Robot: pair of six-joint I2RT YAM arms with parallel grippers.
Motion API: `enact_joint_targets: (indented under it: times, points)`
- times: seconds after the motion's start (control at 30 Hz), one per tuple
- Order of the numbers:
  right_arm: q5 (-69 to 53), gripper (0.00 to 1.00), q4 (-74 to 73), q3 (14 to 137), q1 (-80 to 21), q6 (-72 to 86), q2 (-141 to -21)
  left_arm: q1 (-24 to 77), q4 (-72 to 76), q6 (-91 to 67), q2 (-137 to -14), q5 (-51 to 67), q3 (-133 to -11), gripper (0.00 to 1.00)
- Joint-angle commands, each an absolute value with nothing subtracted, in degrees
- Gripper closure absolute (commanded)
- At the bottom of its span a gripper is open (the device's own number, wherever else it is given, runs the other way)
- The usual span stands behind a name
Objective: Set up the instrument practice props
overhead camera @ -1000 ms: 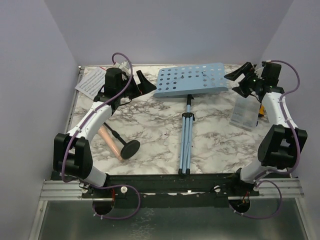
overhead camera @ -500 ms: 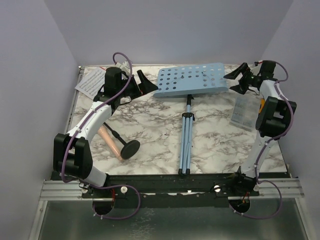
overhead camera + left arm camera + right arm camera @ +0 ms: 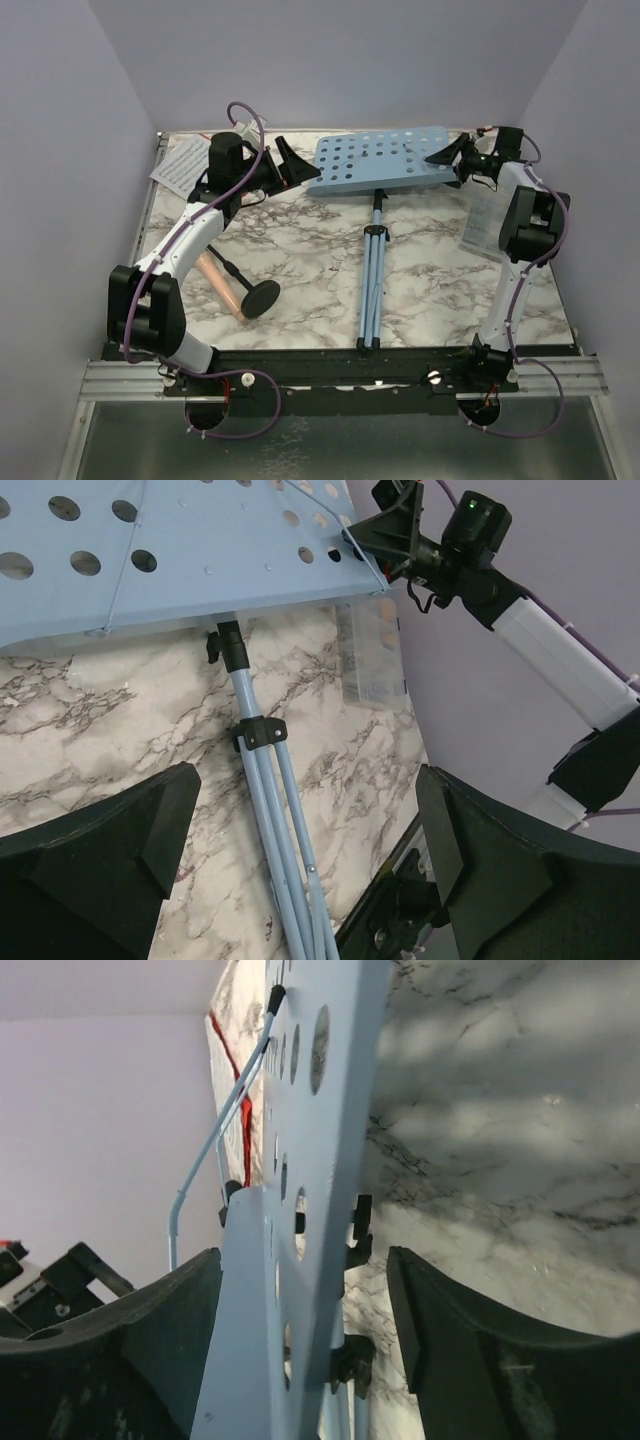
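— Where is the music stand [image 3: 380,160]?
— Lying on the bench [image 3: 300,250]. My right claw [image 3: 442,157] straddles its right edge, not clamped; my left claw [image 3: 297,168] gapes wide beside its left edge.

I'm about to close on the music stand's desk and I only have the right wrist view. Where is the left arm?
Observer: The left fingers are open beside the desk's opposite edge, not around it.
Operator: Are the legs spread?
Observer: No, the tripod legs lie folded together on the table, pointing toward the arm bases.
Operator: Anything close to my arm?
Observer: A clear box lies on the table right beside it.
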State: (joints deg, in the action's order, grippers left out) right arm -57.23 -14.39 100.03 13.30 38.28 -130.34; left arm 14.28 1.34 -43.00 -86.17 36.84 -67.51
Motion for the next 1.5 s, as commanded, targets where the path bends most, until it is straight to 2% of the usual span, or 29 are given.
enact_joint_targets:
  times: [0.0,0.17,0.27,0.47,0.67,0.87,1.1,1.27,1.47]
  points:
    - [-64.06,0.33,-10.17,104.86,13.21,42.57,-134.79,14.41,3.29,-43.94,-87.26,38.99,-67.19,0.01]
    - [-64.62,0.54,-12.27,107.16,13.19,40.30,-136.91,14.41,3.34,-44.16,-87.58,38.84,-67.07,0.01]
    - [-64.93,0.75,-11.89,105.75,13.21,39.39,-135.50,14.41,3.29,-44.16,-87.70,38.85,-67.04,0.01]
    - [-61.62,0.87,-12.84,102.30,13.19,37.28,-125.59,14.41,3.13,-44.08,-88.03,38.35,-66.97,0.01]
    - [-61.17,1.00,2.78,91.57,13.23,47.41,-111.49,14.41,1.58,-43.14,-87.53,37.33,-67.66,0.01]
    - [-59.25,1.00,23.09,79.76,13.19,57.99,-99.92,14.34,0.09,-40.38,-84.59,34.51,-68.20,0.01]
    - [-50.91,1.00,27.47,75.86,13.19,54.00,-88.03,14.41,-0.92,-40.24,-82.63,33.97,-68.21,0.01]
    - [-44.90,1.00,24.93,79.76,13.18,50.39,-82.22,14.71,-0.62,-40.34,-81.82,34.10,-68.07,0.01]
    - [-43.61,1.00,28.41,87.58,13.23,51.76,-81.63,15.00,-0.26,-41.13,-81.41,35.24,-68.20,0.01]
